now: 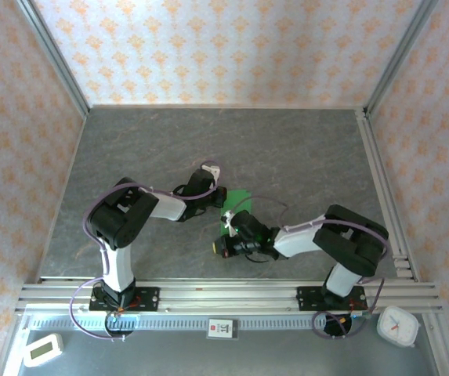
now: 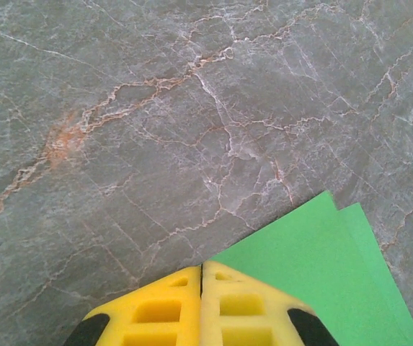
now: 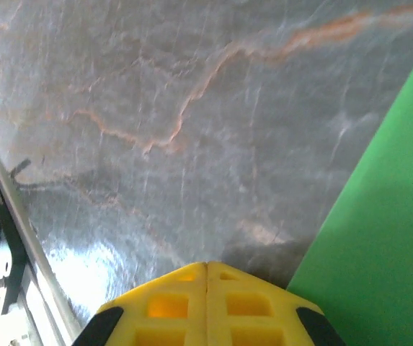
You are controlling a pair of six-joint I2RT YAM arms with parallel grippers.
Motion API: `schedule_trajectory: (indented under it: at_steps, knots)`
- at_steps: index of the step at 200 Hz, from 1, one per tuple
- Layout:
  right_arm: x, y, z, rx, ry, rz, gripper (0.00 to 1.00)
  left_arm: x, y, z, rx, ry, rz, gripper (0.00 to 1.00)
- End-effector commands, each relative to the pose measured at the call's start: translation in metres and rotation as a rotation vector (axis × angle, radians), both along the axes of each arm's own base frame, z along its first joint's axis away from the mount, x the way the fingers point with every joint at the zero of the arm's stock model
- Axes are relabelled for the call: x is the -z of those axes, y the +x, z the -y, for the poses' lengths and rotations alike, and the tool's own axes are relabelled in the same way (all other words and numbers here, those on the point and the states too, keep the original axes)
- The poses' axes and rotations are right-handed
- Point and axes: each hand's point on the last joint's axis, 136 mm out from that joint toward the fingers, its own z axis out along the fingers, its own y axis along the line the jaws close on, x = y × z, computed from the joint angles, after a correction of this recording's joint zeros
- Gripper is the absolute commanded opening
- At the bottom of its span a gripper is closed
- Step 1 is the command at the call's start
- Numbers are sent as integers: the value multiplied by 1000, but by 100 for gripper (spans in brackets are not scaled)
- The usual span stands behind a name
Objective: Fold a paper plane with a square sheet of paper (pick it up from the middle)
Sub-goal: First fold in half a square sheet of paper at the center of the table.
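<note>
Paper (image 1: 240, 202), bright green, lies flat on the grey table (image 1: 287, 149). We find left gripper (image 2: 201, 272) most likely pinching its edge and right gripper (image 3: 206, 268) clenched on nothing, tips just beside it.

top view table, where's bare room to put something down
Free: the wide back strip of table below the rear wall; the left edge beside the left arm; the right side between the right arm and the side rail. Crowded: centre front, where both arms meet over the green paper.
</note>
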Motion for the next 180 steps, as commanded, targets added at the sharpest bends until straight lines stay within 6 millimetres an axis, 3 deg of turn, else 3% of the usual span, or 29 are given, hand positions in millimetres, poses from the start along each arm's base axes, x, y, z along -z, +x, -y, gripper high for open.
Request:
schedule_trajectory:
  at_steps: [1, 22, 40, 44, 62, 80, 123, 143, 180]
  knots:
    - [27, -46, 30, -49, -115, -158, 0, 53, -25, -23, -24, 121, -147, 0]
    - [6, -38, 37, -20, -109, -102, 0, 44, -23, -20, -23, 101, -136, 0]
    - [-25, -15, 44, 51, -68, -43, 0, 30, -21, -15, -22, 63, -120, 0]
    - [-31, -9, 48, 70, -62, -29, 0, 14, -17, -12, -21, 39, -90, 0]
    - [-60, 20, 62, 173, -26, 40, 0, -13, -13, -5, -19, -21, -57, 0]
    - [-75, 41, 78, 263, -8, 84, 0, -38, -13, 0, -20, -85, -37, 0]
    - [-72, 69, 116, 475, 7, 84, 2, -89, -31, 8, -2, -195, 11, 2]
    - [-66, 70, 127, 540, 36, 64, 14, -96, -49, 13, 25, -214, 5, 3]
    - [-45, 61, 137, 588, 52, 14, 30, -87, -82, 28, 71, -230, -29, 5]
